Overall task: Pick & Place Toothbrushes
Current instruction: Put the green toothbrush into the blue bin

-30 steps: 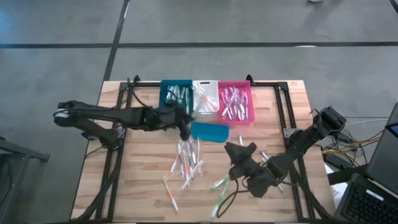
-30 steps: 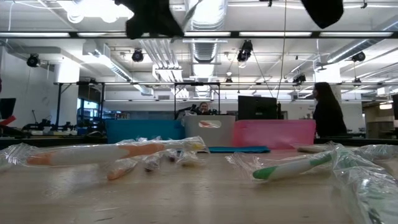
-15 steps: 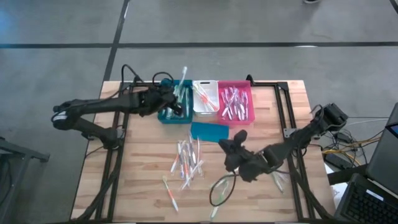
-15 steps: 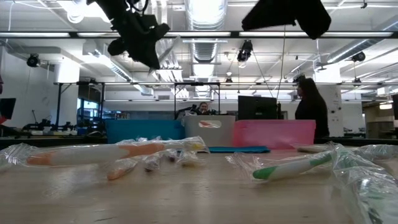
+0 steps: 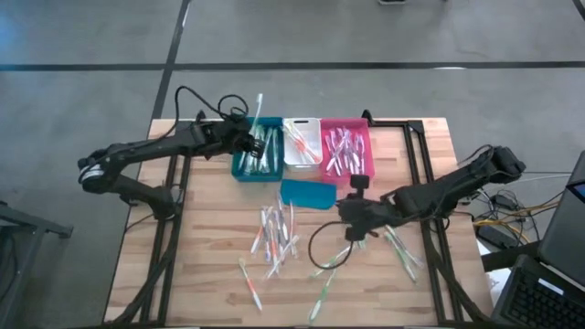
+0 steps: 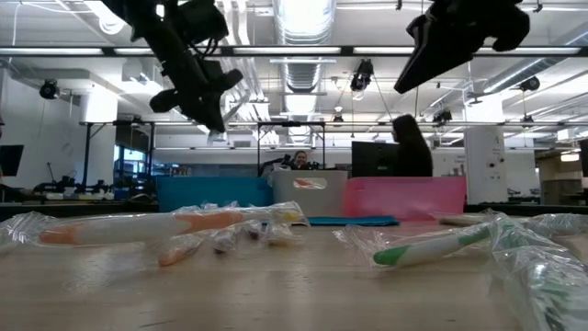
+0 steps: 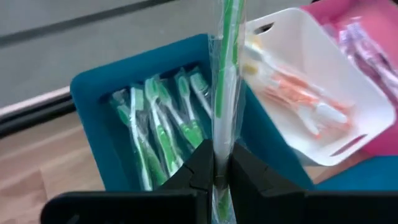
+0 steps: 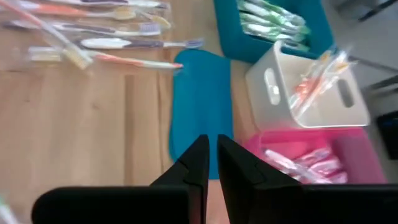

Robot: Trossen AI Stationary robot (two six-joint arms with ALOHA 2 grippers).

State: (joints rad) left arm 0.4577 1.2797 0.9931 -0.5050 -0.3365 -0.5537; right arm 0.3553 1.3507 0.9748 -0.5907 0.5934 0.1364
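My left gripper [image 5: 245, 139] hangs over the teal bin [image 5: 239, 170], shut on a wrapped green-and-white toothbrush [image 7: 225, 68] that sticks out past the bin's far rim [image 5: 259, 100]. Several green toothbrushes [image 7: 158, 127] lie in that bin. Orange ones lie in the white bin [image 5: 300, 146] and pink ones in the pink bin [image 5: 347, 151]. A loose pile of toothbrushes [image 5: 277, 233] lies mid-table. My right gripper [image 5: 345, 212] hovers right of the flat teal lid [image 5: 306, 194]. It is shut [image 8: 212, 163], and I see nothing between its fingers. My left gripper pinches the toothbrush's white handle part [image 7: 219, 146] between its two fingers, wrapper and all. The fingers come slanting down from the table's left, and the brush lies across their line, pointing toward the far edge. It is lifted clear above the teal bin, green end farthest out.
More wrapped toothbrushes lie near the front edge [image 5: 322, 297] and at the right [image 5: 399, 245]. A black cable loop [image 5: 322, 247] hangs from my right arm over the table. Black frame rails [image 5: 430, 192] run along both sides.
My left gripper has carried the toothbrush from beside the teal lid toward the far edge and left, and now holds it over the teal bin with the brush turned toward the far edge. My right gripper has swung from near the front green toothbrushes toward the far edge, turning toward the lid.
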